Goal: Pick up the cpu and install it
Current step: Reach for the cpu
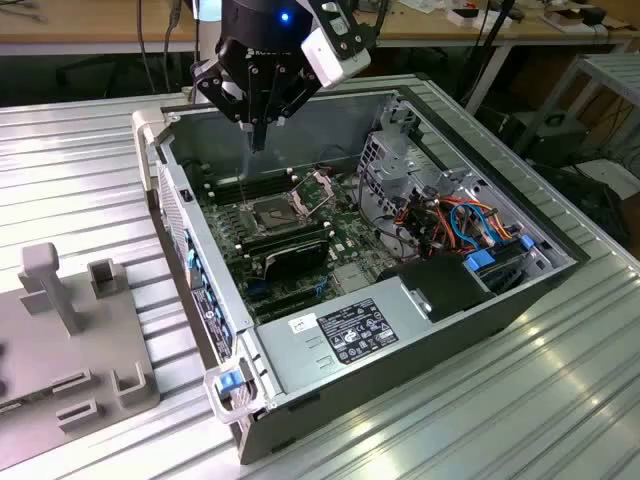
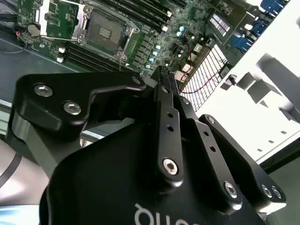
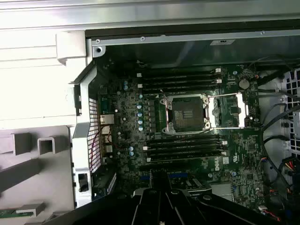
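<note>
Tool fingers pressed together, hovering over open PC case. Socket looks bare; can't tell where the cpu is. Expect it light, stiff, thin, fragile underside: pinch opposite edges, keep flat.

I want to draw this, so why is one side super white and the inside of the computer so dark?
First wrist view: the ribbed metal table glares white, while the green motherboard inside the open grey computer case lies in shade. Second wrist view: white washout beside the case; the black end effector looks dark. Exterior view: evener light, shiny streaks on the table.
</note>
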You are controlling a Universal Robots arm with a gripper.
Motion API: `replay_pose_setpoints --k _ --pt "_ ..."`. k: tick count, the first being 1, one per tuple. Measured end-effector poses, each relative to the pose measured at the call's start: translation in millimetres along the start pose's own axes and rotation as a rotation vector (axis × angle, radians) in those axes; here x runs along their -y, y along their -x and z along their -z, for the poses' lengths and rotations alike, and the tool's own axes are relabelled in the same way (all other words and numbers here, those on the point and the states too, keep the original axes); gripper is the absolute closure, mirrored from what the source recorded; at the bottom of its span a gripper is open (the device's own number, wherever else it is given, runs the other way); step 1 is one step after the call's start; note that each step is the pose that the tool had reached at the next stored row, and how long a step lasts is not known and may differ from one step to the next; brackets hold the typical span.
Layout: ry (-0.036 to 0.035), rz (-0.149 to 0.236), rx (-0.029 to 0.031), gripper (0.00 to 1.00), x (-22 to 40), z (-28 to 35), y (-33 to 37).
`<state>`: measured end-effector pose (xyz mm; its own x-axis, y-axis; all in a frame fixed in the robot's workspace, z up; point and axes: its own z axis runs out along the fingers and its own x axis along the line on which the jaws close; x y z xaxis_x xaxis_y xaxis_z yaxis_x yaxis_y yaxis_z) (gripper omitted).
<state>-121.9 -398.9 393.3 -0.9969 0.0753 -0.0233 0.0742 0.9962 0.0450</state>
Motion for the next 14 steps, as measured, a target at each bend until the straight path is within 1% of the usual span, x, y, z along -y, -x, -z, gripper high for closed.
replay_pose_setpoints --k 14 --pt "0.0001 0.000 0.0001 0.89 0.0 0.0 -0.4"
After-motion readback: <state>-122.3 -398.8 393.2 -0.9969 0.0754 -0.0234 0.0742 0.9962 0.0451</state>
